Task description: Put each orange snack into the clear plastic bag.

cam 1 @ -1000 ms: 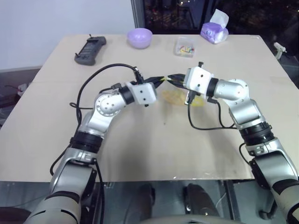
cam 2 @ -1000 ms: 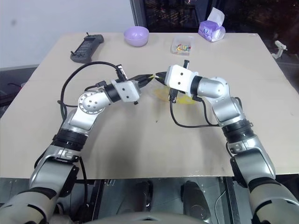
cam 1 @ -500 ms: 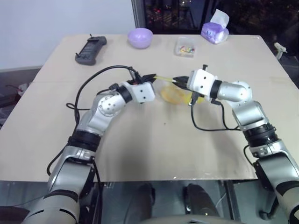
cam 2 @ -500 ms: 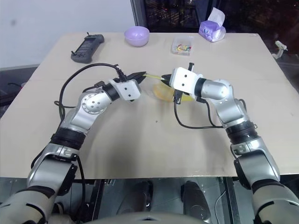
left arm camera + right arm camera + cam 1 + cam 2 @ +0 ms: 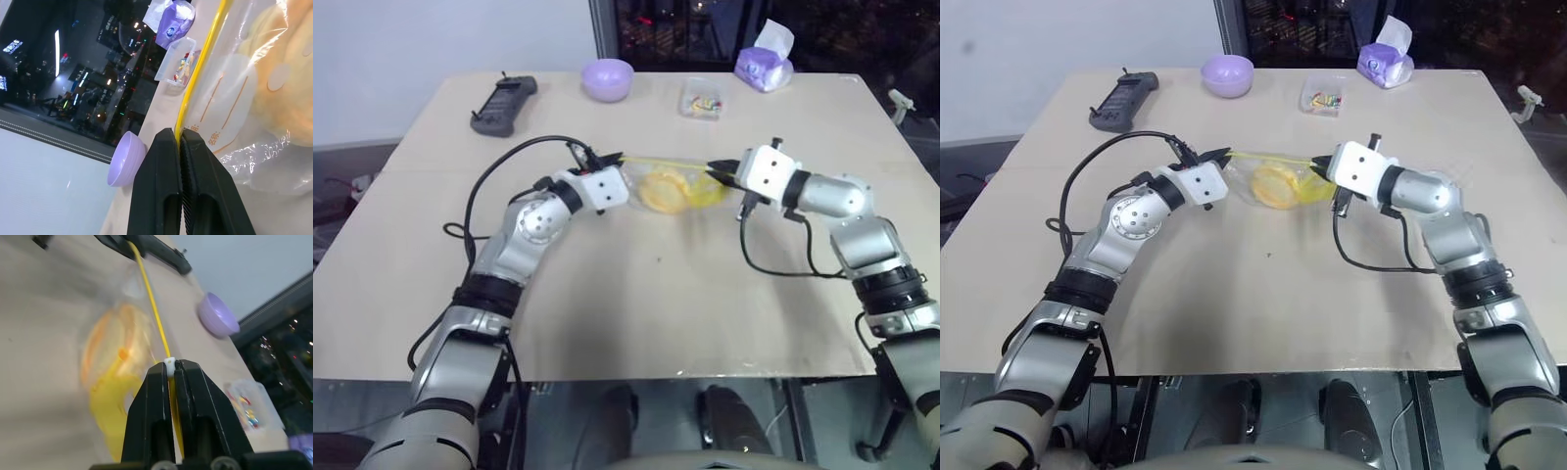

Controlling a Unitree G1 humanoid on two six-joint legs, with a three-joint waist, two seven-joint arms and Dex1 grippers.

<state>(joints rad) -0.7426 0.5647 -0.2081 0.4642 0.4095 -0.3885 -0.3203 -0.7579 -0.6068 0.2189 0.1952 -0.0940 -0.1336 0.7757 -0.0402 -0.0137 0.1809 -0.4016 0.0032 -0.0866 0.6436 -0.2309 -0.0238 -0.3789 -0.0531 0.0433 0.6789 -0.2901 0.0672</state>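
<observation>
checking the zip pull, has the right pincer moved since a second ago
Yes. The right pincer, shut on the clear plastic bag with its yellow seal strip, went rightward, from left of the small clear plastic box to right of it.

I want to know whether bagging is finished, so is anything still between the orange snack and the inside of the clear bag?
Nothing visible does. The orange snack already sits inside the clear plastic bag, which the left gripper and right gripper pinch by the ends of its yellow seal strip.

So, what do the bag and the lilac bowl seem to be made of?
The clear plastic bag: thin, glossy plastic film, judging by its crinkles, its glints and the orange snack visible through it; the yellow seal strip looks like stiffer plastic. The lilac bowl: probably smooth, matte plastic, with an even colour and soft sheen.
</observation>
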